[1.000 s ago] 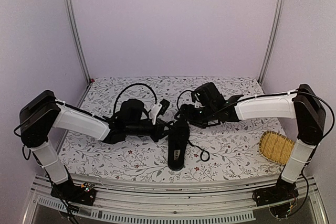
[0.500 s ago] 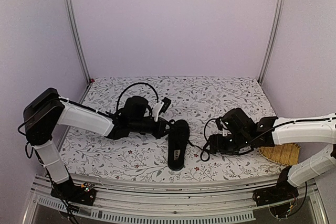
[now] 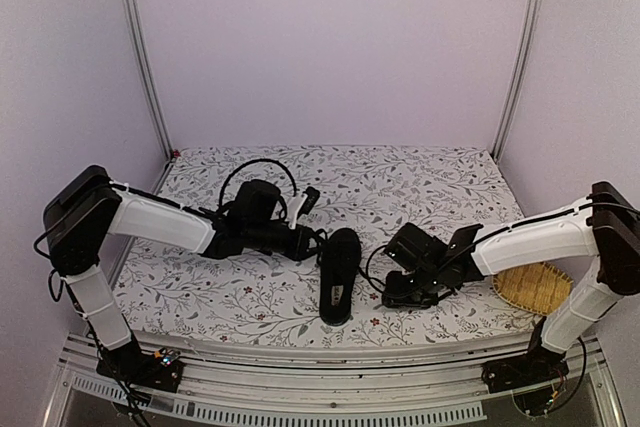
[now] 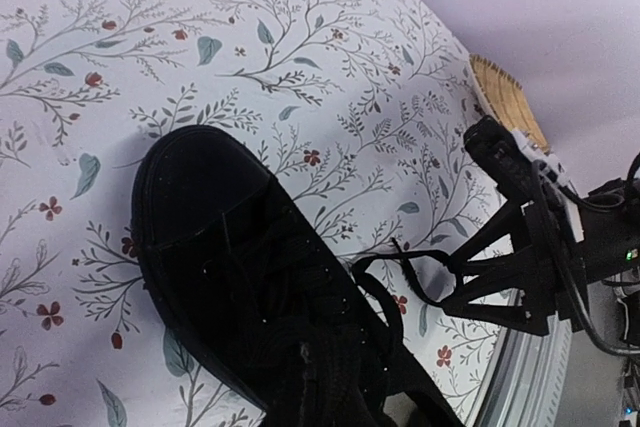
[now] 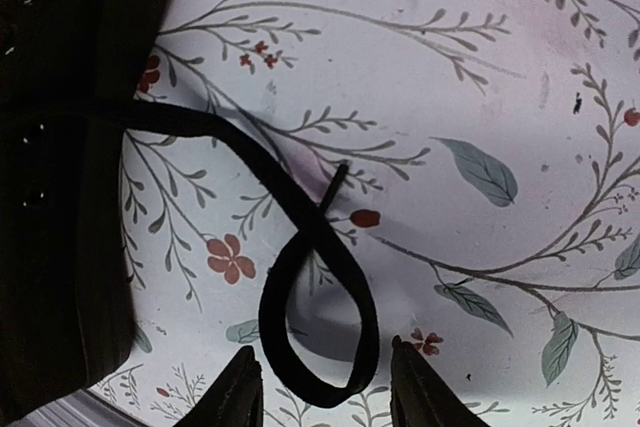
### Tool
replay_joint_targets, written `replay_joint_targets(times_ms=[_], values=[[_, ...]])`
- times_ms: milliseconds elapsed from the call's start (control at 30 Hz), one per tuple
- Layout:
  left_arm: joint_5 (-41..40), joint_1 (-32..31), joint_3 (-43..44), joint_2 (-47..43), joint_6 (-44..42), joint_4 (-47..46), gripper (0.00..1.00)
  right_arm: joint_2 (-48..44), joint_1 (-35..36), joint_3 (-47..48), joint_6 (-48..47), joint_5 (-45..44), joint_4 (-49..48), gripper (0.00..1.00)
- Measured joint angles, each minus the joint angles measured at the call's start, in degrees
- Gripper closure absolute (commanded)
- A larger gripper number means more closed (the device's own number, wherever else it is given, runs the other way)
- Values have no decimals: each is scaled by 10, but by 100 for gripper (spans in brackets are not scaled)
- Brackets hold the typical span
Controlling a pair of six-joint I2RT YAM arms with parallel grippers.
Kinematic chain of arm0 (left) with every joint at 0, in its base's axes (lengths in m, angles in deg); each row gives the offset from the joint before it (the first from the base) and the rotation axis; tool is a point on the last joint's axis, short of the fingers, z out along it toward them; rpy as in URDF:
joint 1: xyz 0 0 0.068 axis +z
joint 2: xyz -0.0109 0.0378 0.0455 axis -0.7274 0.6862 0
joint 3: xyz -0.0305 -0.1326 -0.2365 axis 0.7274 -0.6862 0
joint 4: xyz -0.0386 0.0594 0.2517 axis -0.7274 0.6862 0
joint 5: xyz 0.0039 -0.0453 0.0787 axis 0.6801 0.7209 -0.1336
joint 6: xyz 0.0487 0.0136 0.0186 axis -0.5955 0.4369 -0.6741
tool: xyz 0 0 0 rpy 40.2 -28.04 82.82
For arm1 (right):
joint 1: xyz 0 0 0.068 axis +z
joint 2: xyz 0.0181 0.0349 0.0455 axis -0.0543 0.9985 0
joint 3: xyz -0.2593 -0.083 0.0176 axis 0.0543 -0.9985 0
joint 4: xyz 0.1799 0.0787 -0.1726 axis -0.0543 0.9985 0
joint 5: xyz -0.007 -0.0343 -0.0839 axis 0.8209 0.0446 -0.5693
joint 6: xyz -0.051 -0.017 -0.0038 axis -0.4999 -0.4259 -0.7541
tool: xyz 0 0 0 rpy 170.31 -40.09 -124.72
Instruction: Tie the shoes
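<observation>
Shoe lying near the front edge of the floral table, unknotted, right gripper closing around a loose lace loop to its right, left gripper at the far end, grip impossible to tell, all the tying left to do.

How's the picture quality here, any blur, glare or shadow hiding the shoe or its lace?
Top external: even, soft light, no glare; the shoe is a flat black shape. Left wrist: shoe underexposed, lacing barely readable. Right wrist: sharp; the lace loop throws a faint shadow.
</observation>
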Motion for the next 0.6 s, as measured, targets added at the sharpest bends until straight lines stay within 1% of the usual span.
replay_joint_targets(times_ms=[67, 133, 167, 267, 367, 500, 600], values=[[1, 2, 0, 0, 2, 6, 100, 5, 3, 7, 9, -16, 14, 77], [2, 5, 0, 0, 2, 11, 100, 5, 4, 8, 20, -32, 25, 93], [5, 6, 0, 0, 2, 13, 100, 5, 4, 8, 24, -40, 32, 96], [18, 13, 1, 0, -3, 20, 100, -5, 5, 10, 30, -62, 56, 97], [39, 21, 9, 0, -13, 27, 99, -43, 5, 23, 21, -88, 82, 97], [76, 31, 42, 2, -40, 44, 99, -98, 1, 76, -15, -115, 92, 98], [108, 37, 79, 20, -67, 58, 99, -113, -10, 116, -47, -124, 84, 98]])
